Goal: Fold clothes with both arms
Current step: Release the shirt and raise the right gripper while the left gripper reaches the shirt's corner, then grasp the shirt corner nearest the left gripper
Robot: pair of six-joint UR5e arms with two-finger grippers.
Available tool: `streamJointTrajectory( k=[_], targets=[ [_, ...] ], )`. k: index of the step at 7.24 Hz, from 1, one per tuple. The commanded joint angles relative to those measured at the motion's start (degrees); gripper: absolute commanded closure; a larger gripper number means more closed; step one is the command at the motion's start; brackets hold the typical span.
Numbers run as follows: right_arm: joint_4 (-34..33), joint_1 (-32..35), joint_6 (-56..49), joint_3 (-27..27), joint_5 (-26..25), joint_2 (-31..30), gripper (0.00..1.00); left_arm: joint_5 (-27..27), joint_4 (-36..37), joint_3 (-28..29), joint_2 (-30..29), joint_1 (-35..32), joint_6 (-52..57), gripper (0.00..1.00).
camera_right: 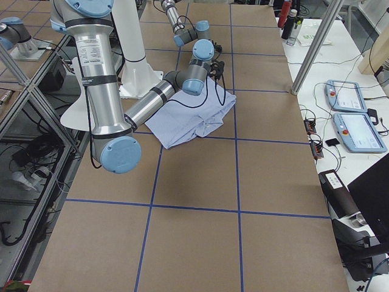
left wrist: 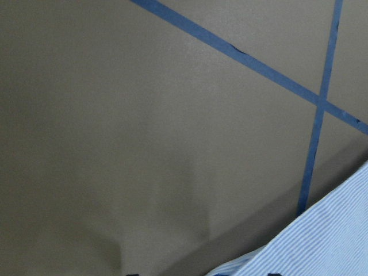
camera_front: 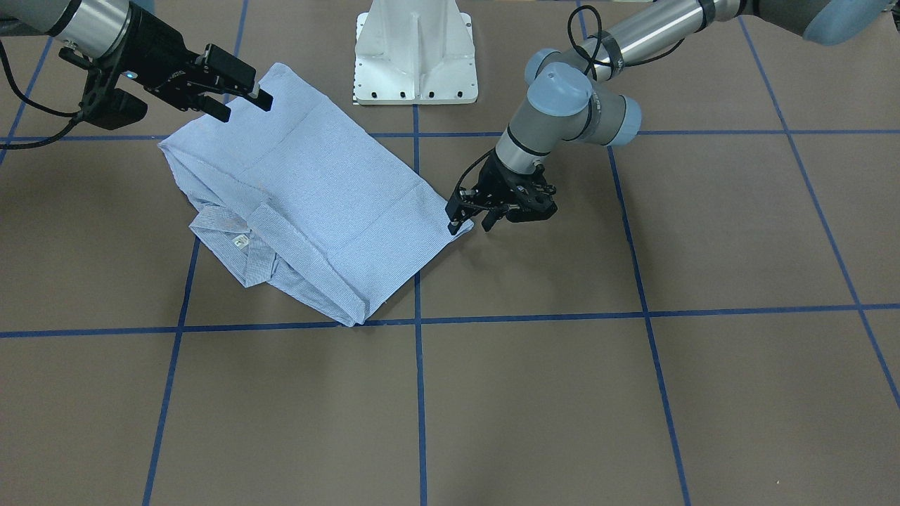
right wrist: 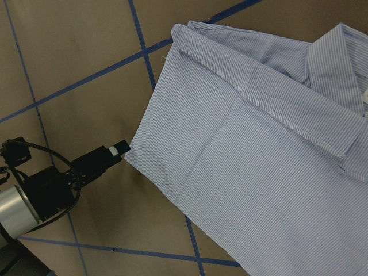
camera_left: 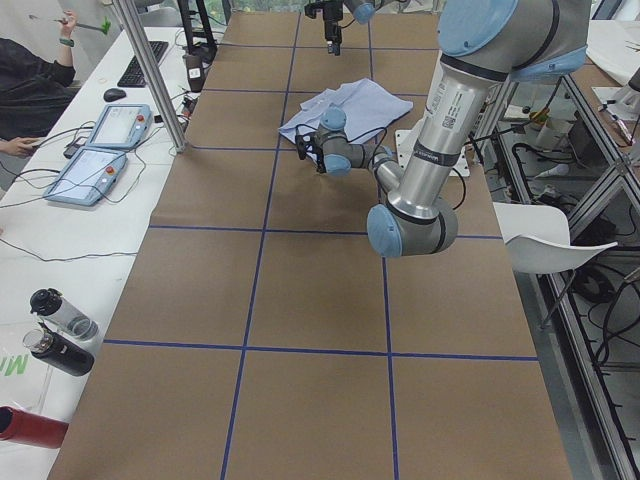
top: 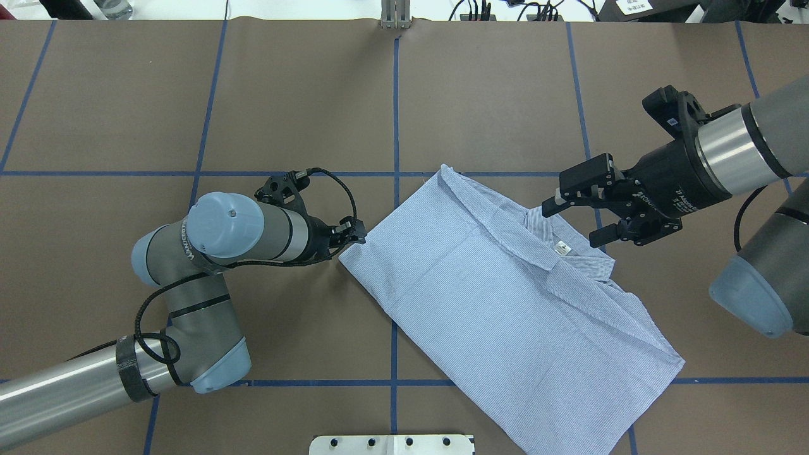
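- The striped shirt [top: 480,297] lies flat on the brown table [top: 284,95], already folded into a long panel, right of the table's middle and just far of the robot's base.
- Its long axis runs on a diagonal, from far-left to near-right as the robot sees it. The collar [top: 591,262] sticks out along the far-right long edge.
- The left gripper [camera_front: 470,225] sits low at the panel's leftmost corner, with the cloth stretching away to its right. Its jaws look parted, and one fingertip meets the hem. I cannot tell whether any cloth lies between them.
- The right gripper [top: 571,223] hangs above the collar, clear of the cloth, jaws spread wide and holding nothing.
- Judgement: the left arm is the nearer to a hold. A further fold would likely carry this left end along the long axis, so the right gripper needs a matching corner first.
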Motion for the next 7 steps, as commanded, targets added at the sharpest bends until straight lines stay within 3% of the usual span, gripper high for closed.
streamJointTrajectory(
  k=[1,4,7],
  targets=[
    [0.00,0.37,0.00,0.08,-0.01,0.01,0.00,0.24,0.02,0.51,-0.26,0.22,0.00,0.25],
    [0.00,0.81,0.00,-0.01,0.08,-0.17,0.00,0.06,0.81,0.07,-0.70,0.22,0.00,0.35],
    [0.09,0.81,0.00,-0.01,0.17,-0.52,0.00,0.06,0.90,0.16,-0.61,0.31,0.00,0.36]
  ],
)
